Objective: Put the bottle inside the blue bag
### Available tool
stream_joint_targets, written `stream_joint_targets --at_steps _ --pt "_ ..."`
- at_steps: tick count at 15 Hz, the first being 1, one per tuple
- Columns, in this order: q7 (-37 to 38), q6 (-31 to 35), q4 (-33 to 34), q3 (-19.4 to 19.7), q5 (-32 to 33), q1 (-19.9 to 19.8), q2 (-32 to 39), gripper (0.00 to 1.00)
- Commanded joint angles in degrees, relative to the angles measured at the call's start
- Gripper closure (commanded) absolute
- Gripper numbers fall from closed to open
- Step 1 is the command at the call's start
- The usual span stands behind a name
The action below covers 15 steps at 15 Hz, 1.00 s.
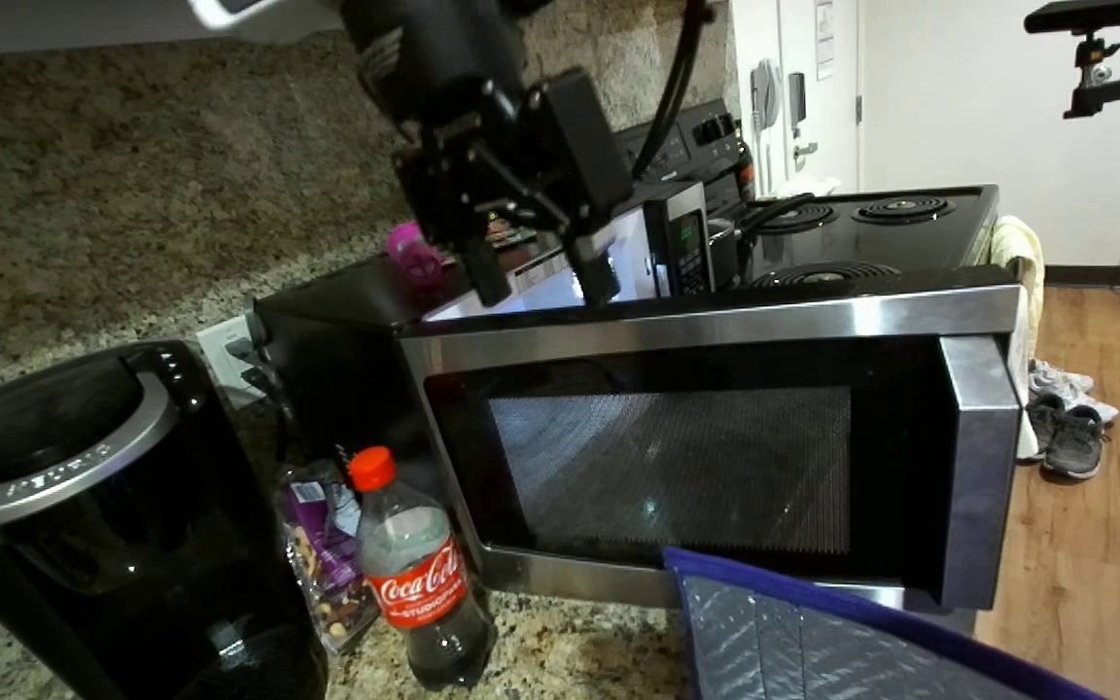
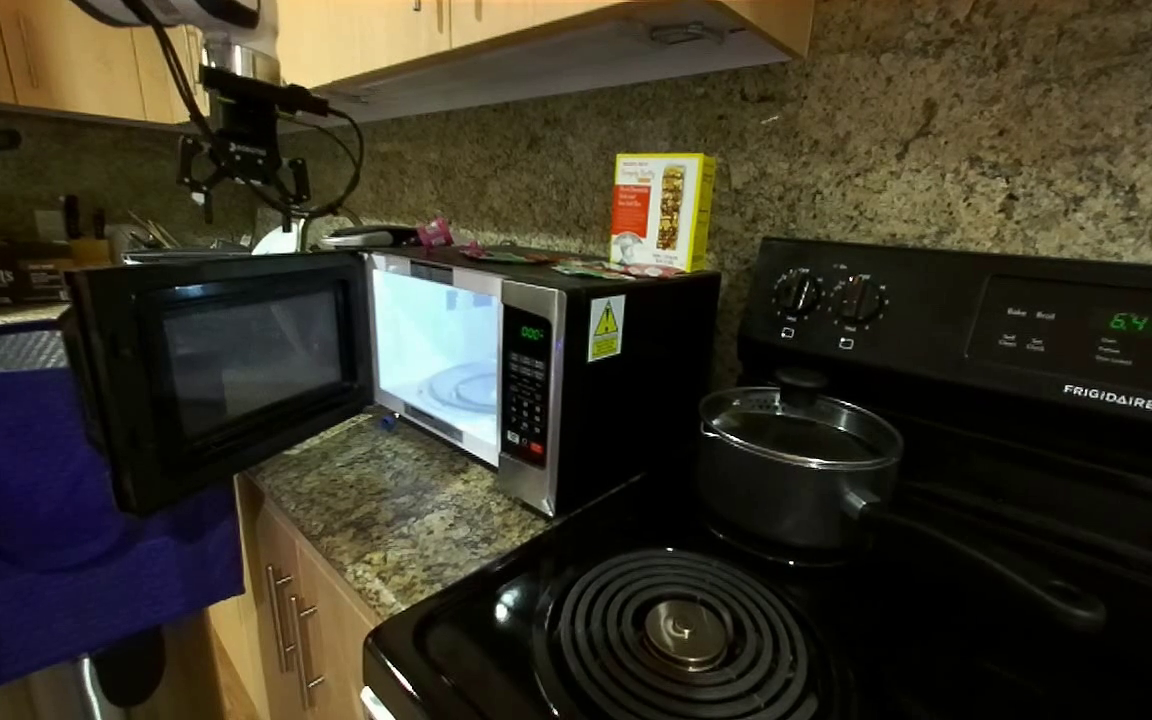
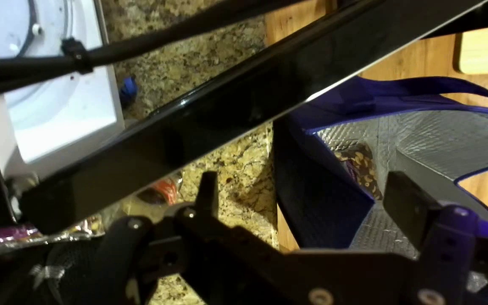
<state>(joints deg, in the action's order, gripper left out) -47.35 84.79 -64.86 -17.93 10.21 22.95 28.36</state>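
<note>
My empty fingers (image 1: pixel 595 278) gape wide; the Coca-Cola bottle (image 1: pixel 424 583) (lower left) needs grasping, then placing in the blue bag (image 1: pixel 793 642).

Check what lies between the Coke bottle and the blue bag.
In an exterior view, only bare speckled countertop shows between the Coke bottle and the blue bag; the open microwave door stands behind that stretch.

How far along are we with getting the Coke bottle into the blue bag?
Not done yet, though the blue bag is open, as the wrist view shows. In hand: nothing; the tool hangs open and empty. Left: the whole transfer. The bottle stands on the counter beside the microwave door, so grasping, lifting and lowering it into the bag remain.
</note>
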Motion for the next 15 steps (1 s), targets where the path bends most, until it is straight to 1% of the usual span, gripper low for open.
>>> stream_joint_targets --at_steps 1,4,6,7,12,15 --pt "-8.4 -0.4 14.1 -0.9 3.3 4.1 11.5 0.0" --pt "-14.6 -0.4 22.6 -0.7 3.5 6.6 17.4 0.0" --pt "-16.0 -0.4 26.3 -0.1 3.3 7.6 19.7 0.0" --pt "-16.2 0.7 26.0 1.6 2.2 8.3 19.6 0.0" --pt "-14.9 1.5 32.1 5.5 2.7 10.1 23.9 0.0" --pt "-17.0 2.4 34.6 6.3 1.9 10.5 27.3 0.0"
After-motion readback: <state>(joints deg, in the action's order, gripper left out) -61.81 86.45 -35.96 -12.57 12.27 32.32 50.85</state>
